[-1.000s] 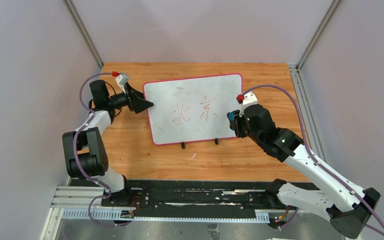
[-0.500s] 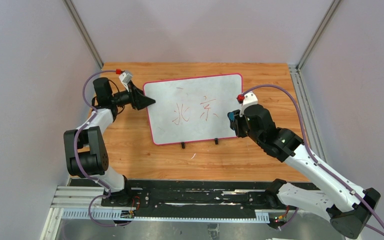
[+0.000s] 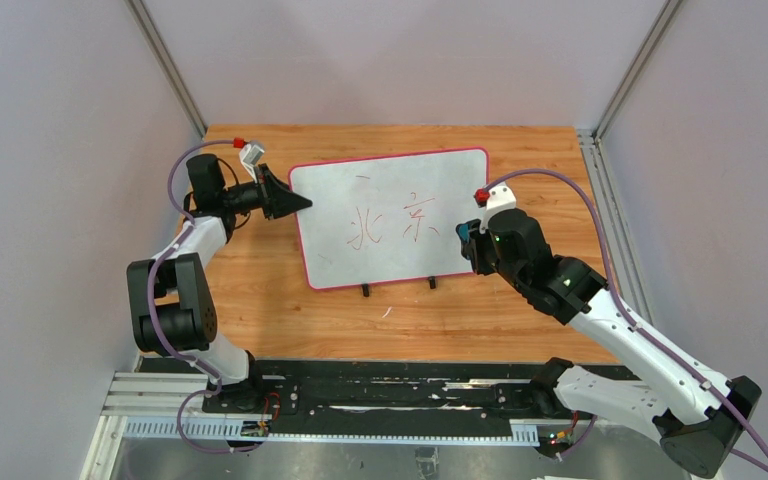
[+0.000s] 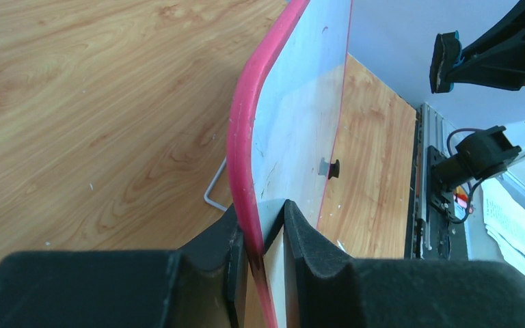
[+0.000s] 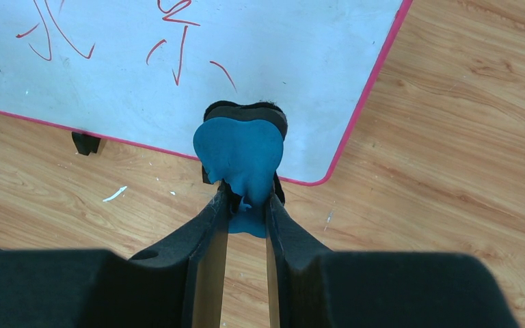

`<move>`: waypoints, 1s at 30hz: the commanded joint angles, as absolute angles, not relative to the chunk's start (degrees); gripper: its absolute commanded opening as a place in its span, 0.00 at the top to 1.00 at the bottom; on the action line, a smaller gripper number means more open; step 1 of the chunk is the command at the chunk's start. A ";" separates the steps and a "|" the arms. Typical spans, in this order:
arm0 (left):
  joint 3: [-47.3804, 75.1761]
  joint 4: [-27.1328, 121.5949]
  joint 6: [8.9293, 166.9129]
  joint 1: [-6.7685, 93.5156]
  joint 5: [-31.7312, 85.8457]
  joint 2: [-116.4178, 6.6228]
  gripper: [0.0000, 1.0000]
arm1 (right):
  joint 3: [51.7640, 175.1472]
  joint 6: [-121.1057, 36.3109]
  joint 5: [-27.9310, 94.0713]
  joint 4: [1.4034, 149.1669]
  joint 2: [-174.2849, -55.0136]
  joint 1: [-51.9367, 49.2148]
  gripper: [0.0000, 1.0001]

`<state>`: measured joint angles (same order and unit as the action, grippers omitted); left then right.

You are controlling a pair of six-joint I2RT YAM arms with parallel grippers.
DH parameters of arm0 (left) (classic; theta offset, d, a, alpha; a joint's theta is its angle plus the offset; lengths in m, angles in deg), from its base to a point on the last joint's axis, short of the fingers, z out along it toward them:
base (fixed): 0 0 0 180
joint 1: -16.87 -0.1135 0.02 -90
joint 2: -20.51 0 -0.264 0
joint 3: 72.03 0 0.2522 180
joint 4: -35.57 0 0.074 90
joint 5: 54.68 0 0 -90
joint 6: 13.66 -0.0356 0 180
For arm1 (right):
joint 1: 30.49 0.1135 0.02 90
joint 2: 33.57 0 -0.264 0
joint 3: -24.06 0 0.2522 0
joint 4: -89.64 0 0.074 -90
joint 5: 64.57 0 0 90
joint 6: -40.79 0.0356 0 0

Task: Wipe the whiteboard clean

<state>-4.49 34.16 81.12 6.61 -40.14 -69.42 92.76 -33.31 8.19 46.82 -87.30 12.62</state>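
The whiteboard (image 3: 390,180) stands propped at a slant on the wooden table, grey-white with a pink-red rim and red handwritten marks (image 3: 390,222) in its middle. Two black feet (image 3: 366,291) stick out of its near edge. My left gripper (image 3: 303,204) is shut on the board's left rim; in the left wrist view the rim of the whiteboard (image 4: 301,102) sits pinched between the left gripper's (image 4: 263,225) pads. My right gripper (image 3: 465,238) hovers at the board's near right corner, shut on a blue eraser (image 5: 239,154) with a black pad. The whiteboard (image 5: 280,61) and its marks (image 5: 178,48) lie just ahead of the right gripper (image 5: 246,198).
A small white scrap (image 3: 387,312) lies on the wood near the board's front edge. A bent metal wire (image 4: 212,195) shows beside the board's rim. Grey walls close in on three sides, and a black rail (image 3: 390,390) runs along the near edge.
My left gripper has moved in and closed on the board's left rim, and the board has shifted slightly to the right. The right arm has stayed put with the eraser.
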 commanded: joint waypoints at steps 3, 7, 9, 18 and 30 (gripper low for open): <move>-4.66 32.49 74.26 5.37 -34.91 -72.74 1.00 | 93.47 -34.16 6.16 46.24 -85.98 13.66 0.99; -4.64 32.53 73.47 4.00 -35.56 -74.33 1.00 | 92.67 -35.01 5.05 47.35 -85.84 13.65 0.99; -4.94 32.50 73.24 3.78 -35.74 -74.45 1.00 | 92.14 -36.03 4.28 49.01 -86.19 13.63 0.99; -5.18 32.57 73.66 3.78 -35.40 -72.83 1.00 | 90.61 -44.44 -2.05 62.07 -91.92 13.53 0.99; -6.72 32.55 74.37 3.84 -34.22 -69.52 1.00 | 93.48 -48.79 5.42 77.05 -105.49 10.39 0.99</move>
